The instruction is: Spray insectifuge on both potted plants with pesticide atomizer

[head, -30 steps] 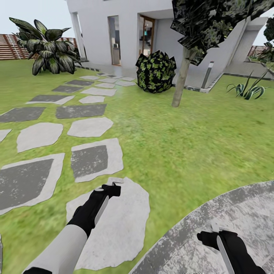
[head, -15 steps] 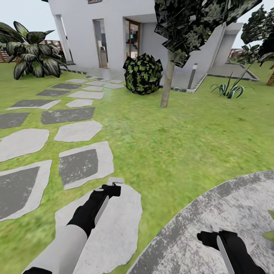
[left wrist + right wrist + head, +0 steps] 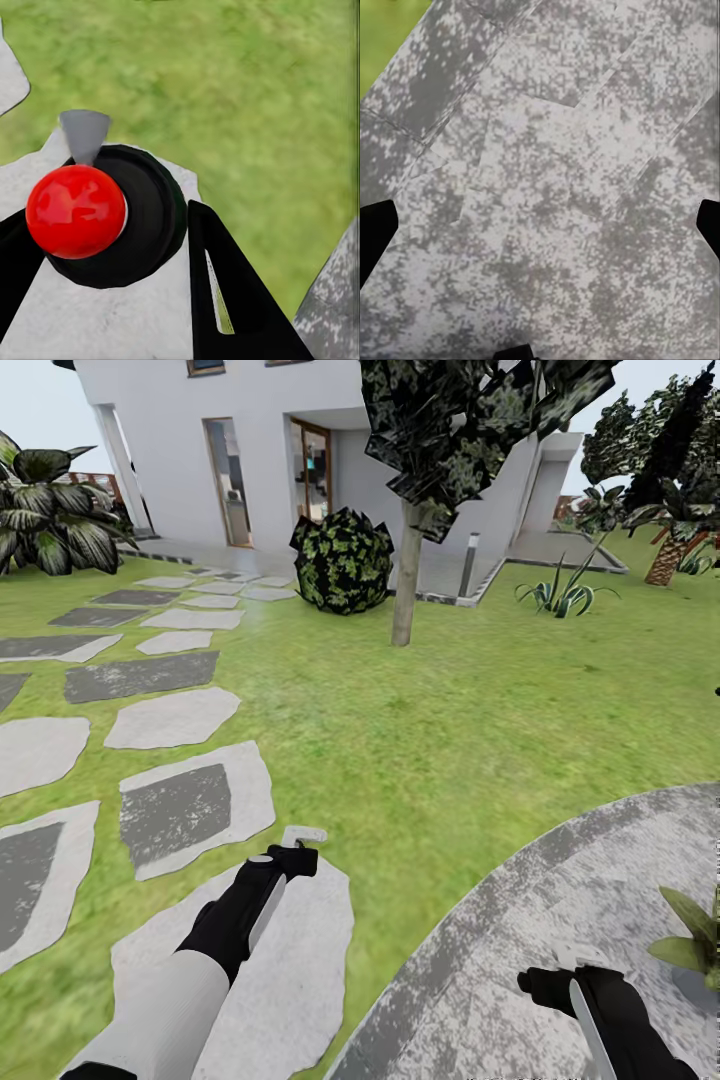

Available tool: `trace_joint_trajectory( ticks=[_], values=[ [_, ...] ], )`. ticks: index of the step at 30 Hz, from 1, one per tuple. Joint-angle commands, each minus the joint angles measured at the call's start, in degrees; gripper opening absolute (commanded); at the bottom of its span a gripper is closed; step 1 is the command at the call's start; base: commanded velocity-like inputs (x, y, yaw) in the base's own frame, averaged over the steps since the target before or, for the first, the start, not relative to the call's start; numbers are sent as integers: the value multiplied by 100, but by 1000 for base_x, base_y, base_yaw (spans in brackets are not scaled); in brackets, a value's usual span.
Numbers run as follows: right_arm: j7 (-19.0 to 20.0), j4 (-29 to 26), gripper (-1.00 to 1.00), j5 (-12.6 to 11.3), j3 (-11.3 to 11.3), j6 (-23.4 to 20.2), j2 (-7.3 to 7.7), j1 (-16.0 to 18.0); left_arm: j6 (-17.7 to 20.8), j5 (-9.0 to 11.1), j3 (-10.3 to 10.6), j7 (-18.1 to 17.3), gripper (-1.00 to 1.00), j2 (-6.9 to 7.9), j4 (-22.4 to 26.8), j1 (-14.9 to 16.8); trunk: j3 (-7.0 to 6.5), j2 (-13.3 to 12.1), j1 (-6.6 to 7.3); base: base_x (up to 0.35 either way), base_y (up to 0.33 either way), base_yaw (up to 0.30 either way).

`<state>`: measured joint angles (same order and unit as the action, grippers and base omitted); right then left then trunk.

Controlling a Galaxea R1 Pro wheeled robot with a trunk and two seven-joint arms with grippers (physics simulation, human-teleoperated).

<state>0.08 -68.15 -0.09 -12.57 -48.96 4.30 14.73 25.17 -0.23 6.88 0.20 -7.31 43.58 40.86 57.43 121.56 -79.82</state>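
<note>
Left fingers (image 3: 150,300): left wrist view, two dark fingers spread apart, the atomizer, a red ball (image 3: 75,211) on a black round housing (image 3: 146,217), held between them, stepping stone (image 3: 97,322) and grass (image 3: 247,97) below.
Right fingers (image 3: 540,225): right wrist view, only dark tips at the frame edges, set wide, empty, over mottled grey paving (image 3: 547,180).
Head view, arms: left gripper (image 3: 290,852) low over a pale stone (image 3: 270,970); right gripper (image 3: 570,975) above the curved paved patch (image 3: 560,900).
Head view, potted plant (image 3: 695,940): green pointed leaves at the right edge, on the paving, near the right gripper.
Head view, background: white house (image 3: 250,420), round bush (image 3: 342,560), tree trunk (image 3: 405,575), stepping-stone path (image 3: 170,720).
</note>
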Motion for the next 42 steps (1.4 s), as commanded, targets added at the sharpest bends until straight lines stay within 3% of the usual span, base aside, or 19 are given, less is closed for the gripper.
trace_joint_trajectory(
  ticks=[1,32,42],
  values=[
    [1,-5,100,0,-1,-26,-1,3,31,-1,5,3,-100,1,10,1,-2,2,1,0,0,-206],
    [1,-5,100,0,0,-26,-8,3,31,5,5,-1,-100,1,10,1,-206,2,1,2,0,-206],
    [1,-5,100,8,3,-26,-8,3,31,5,4,-2,-100,1,2,1,-251,2,1,254,0,-146]
  ],
)
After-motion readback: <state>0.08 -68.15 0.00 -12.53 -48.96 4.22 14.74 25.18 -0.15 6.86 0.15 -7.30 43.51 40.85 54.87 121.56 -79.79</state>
